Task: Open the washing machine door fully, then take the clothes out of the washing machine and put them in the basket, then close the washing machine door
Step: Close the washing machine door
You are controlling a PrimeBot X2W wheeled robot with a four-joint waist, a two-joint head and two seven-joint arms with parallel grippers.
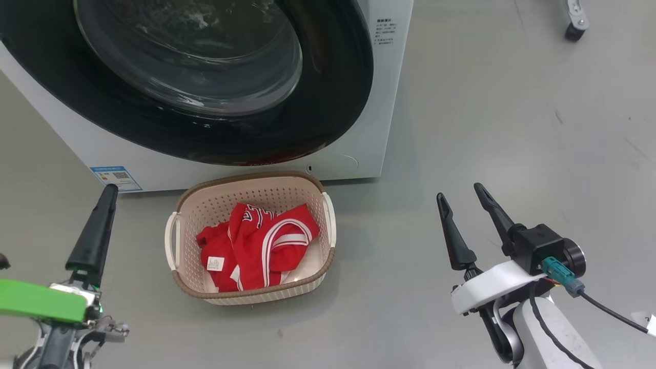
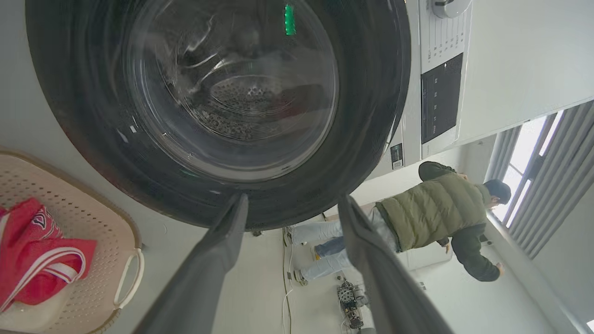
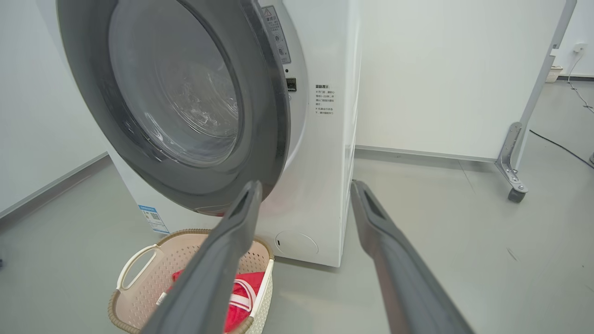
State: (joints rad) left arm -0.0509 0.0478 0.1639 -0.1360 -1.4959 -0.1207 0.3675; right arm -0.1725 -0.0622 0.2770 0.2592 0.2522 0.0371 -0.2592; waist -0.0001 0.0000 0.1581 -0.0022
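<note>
The white washing machine [image 1: 382,92] stands at the top of the head view. Its door [image 1: 333,102], black rim around bulging glass, covers the opening; in the right wrist view the door [image 3: 267,120] stands slightly ajar at its right edge. On the floor in front sits the cream basket [image 1: 246,177], and the red and white clothes [image 1: 261,246] lie inside it. My left gripper [image 1: 108,193] hangs left of the basket, open and empty, with the door [image 2: 371,116] ahead of it. My right gripper [image 1: 459,192] is right of the basket, also open and empty.
A blue sticker [image 1: 115,177] marks the machine's lower left corner. In the left wrist view a person [image 2: 441,208] in a green vest stands beyond the machine. A caster leg [image 1: 575,25] stands at the far right. Grey floor spreads right of the machine.
</note>
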